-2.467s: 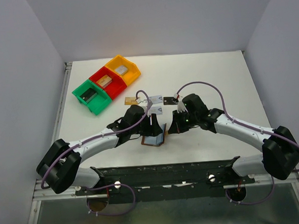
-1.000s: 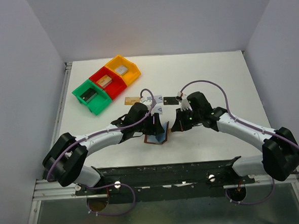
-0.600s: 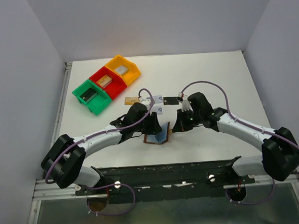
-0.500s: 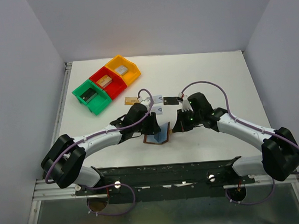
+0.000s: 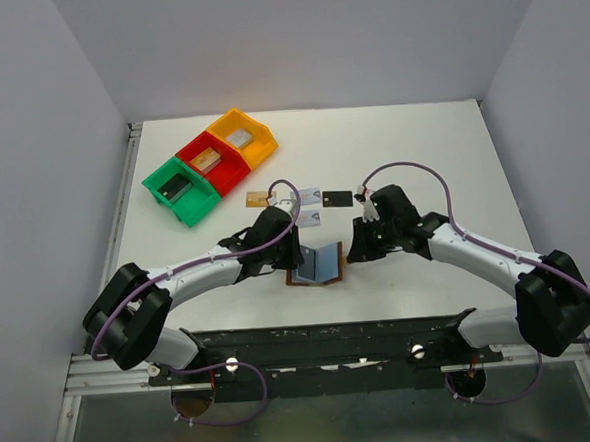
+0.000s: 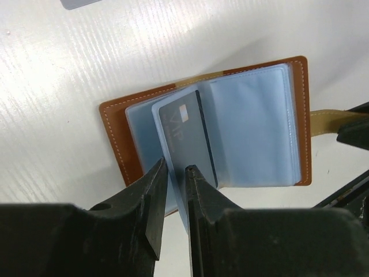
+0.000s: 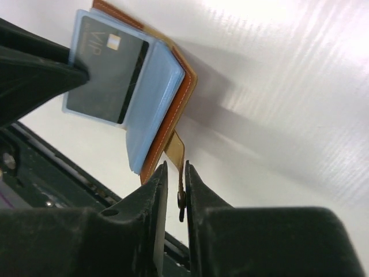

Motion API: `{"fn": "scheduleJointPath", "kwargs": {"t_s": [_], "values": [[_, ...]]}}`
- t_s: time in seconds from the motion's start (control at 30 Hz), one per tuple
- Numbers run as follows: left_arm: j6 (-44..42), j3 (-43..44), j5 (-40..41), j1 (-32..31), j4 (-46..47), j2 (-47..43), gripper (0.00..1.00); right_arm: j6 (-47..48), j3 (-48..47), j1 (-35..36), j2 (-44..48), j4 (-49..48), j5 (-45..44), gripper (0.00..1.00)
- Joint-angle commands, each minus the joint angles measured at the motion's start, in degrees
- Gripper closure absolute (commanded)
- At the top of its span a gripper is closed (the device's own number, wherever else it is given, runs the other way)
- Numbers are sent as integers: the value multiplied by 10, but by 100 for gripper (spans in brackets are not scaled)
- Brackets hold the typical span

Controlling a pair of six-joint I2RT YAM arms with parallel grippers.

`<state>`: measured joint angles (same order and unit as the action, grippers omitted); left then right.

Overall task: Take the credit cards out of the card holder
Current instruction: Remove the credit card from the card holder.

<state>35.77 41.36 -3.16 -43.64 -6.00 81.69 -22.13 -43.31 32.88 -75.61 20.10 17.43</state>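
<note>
Pale grey walls are seen on three sides of the white tabletop (image 5: 421, 153), whose surface shows a faint streaked grain in the wrist views. The only writing that can be read is "VIP", printed in pale letters on a black credit card (image 6: 187, 138) beside a small light square; a darker stripe runs along one long edge of that card.

The brown leather card holder (image 5: 300, 277) is laid open on the tabletop between the two arms, and its light-blue plastic sleeves (image 6: 253, 127) are spread over the inner faces. The sleeve that contains the "VIP" card is raised off the others. The left arm's fingers (image 6: 151, 208) are set narrowly apart astride the edge of that sleeve; whether it is pressed between them cannot be told. The right arm's fingers (image 7: 154, 213) are held a little apart, with the holder's tan snap tab (image 7: 174, 153) hanging in the gap between them.

Beyond the holder, four loose cards are laid on the tabletop. A gold-tan card (image 5: 258, 197), a silvery light-blue card (image 5: 307, 195) and a black card (image 5: 337, 197) are set in a row. A second pale card (image 5: 310, 217) is placed just nearer, beside the left arm's wrist.

At the rear left, three plastic bins are lined up side by side. A dark grey block (image 5: 176, 187) is held in the green bin (image 5: 196, 209), a tan block (image 5: 207, 160) in the red bin (image 5: 230, 168), and a grey block (image 5: 241, 137) in the yellow bin (image 5: 258, 143).
</note>
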Motion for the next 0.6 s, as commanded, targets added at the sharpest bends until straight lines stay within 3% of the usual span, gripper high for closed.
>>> {"fn": "scheduleJointPath", "kwargs": {"t_s": [0.0, 0.1, 0.3, 0.43, 0.57], "values": [[0, 1, 27, -4, -16, -7, 69, -11, -8, -5, 9, 37, -58, 67], [1, 1, 26, -4, -19, -13, 69, -12, -20, -5, 18, 61, -87, 51], [3, 2, 45, -4, -23, -18, 69, -15, -40, -5, 63, 78, -115, 36], [4, 1, 51, -5, -22, -31, 69, -10, -34, -5, 94, 23, -41, 35], [4, -6, 59, -5, -14, -59, 68, -30, -27, -5, 70, -54, 67, 46]]}}
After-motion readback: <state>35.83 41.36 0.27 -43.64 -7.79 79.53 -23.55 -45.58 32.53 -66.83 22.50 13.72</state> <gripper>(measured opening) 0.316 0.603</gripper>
